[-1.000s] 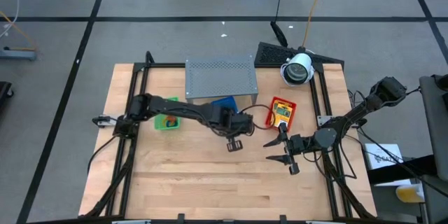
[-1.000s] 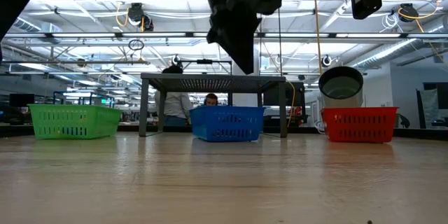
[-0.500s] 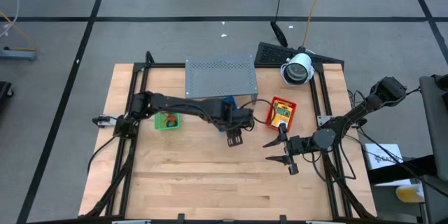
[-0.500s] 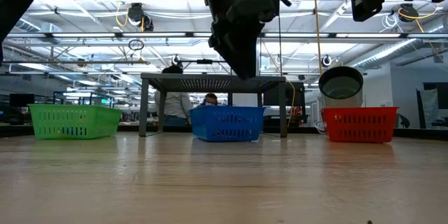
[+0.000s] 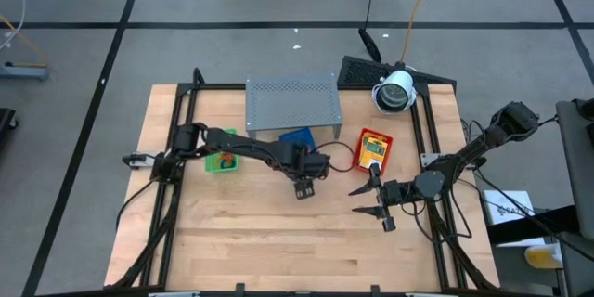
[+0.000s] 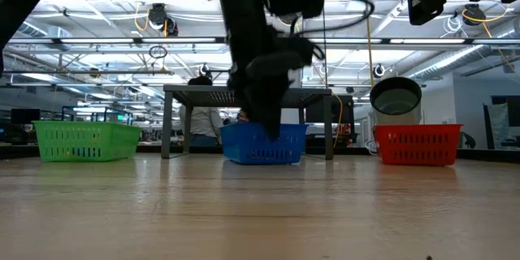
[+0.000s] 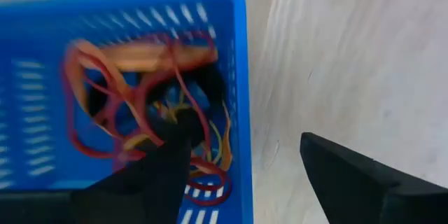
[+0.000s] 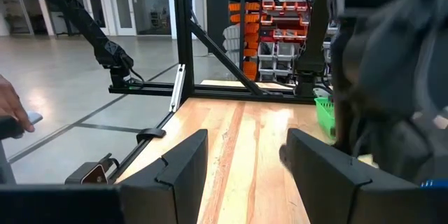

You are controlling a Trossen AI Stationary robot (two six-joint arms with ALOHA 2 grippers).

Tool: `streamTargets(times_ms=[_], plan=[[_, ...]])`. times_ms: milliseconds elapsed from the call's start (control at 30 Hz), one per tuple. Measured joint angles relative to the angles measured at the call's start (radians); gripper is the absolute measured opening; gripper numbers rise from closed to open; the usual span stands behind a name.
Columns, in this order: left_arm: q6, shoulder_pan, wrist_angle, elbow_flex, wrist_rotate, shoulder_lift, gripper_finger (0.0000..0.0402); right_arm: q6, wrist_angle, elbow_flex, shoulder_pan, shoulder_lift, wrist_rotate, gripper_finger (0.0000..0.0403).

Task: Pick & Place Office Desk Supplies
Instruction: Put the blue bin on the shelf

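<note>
A blue tray (image 7: 126, 84) holds a tangle of orange-red rubber bands (image 7: 140, 112). My left gripper (image 7: 245, 164) hangs open over the tray's side wall, pointing steeply down. One finger is above the bands, the other above the bare table. In the low view my left gripper (image 6: 266, 126) hangs in front of the blue tray (image 6: 264, 145). A yellow packet (image 5: 374, 148) lies in the red tray (image 5: 362, 160). My right gripper (image 5: 368, 200) waits open and level at the right, above the table.
A green tray (image 5: 221, 161) with coloured bits stands to the left. Behind the blue tray (image 5: 297, 136) is a grey perforated shelf (image 5: 290, 102). A white lamp-like round object (image 5: 394, 91) sits at the back right. Bare wood stretches along the near half. A person's hand (image 8: 10, 108) shows beyond the table.
My left gripper has come down toward the blue tray and has opened its fingers. My right gripper has kept still.
</note>
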Motion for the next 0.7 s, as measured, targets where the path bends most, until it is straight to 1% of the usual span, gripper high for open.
streamTargets(times_ms=[233,333,567,700], plan=[[-0.026,0.000,0.052,-0.072,0.001,0.000,0.0267,0.002,0.000,0.000,0.000,0.000,0.001,0.0185],[-0.028,-0.002,0.091,-0.074,0.001,0.000,0.0258,0.002,0.000,0.000,0.000,0.000,0.001,0.0185],[-0.071,-0.010,0.250,-0.073,0.001,0.000,0.0240,0.002,0.005,0.000,0.000,0.000,0.002,0.0185],[-0.069,-0.017,0.295,-0.073,0.001,0.000,0.0225,0.003,0.008,0.000,0.000,0.000,0.002,0.0185]])
